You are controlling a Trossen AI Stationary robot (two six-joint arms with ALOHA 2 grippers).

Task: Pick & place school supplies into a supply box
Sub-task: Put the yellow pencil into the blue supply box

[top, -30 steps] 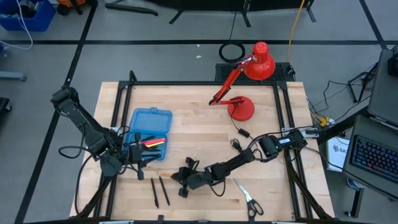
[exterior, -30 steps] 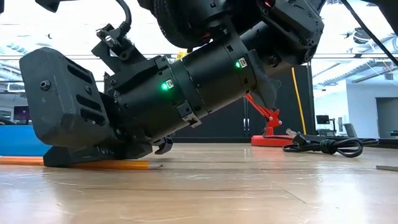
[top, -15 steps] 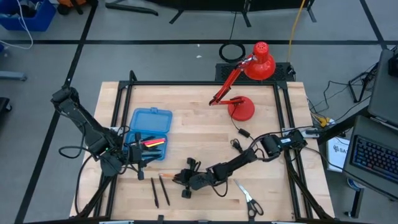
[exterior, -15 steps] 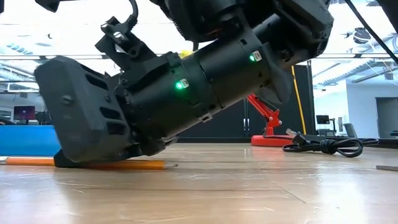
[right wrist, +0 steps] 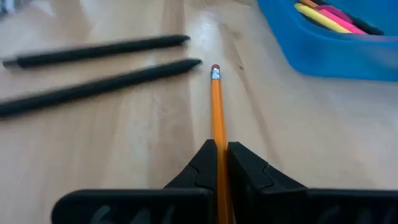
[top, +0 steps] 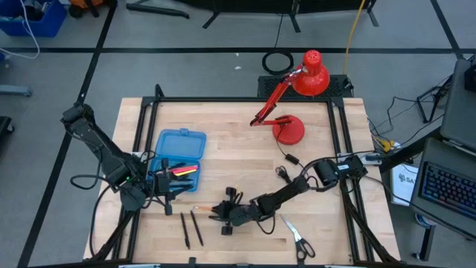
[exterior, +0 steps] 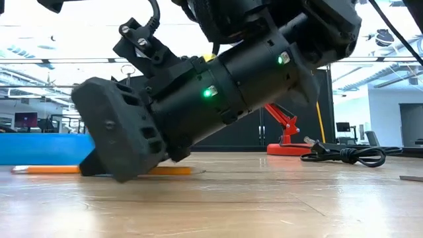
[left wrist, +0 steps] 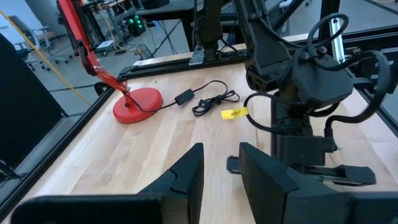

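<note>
Now: right gripper pinches orange pencil on table.
Lift level, carry toward supply box at 10 o'clock; left gripper spread.

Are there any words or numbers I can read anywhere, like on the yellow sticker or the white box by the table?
No text reads clearly.
Small yellow tag on the right arm's black cable: dark marks, too blurred to read.
White box beside the wooden table: dark print, too small to read.
Orange pencil held in the right gripper: no lettering shows.
</note>
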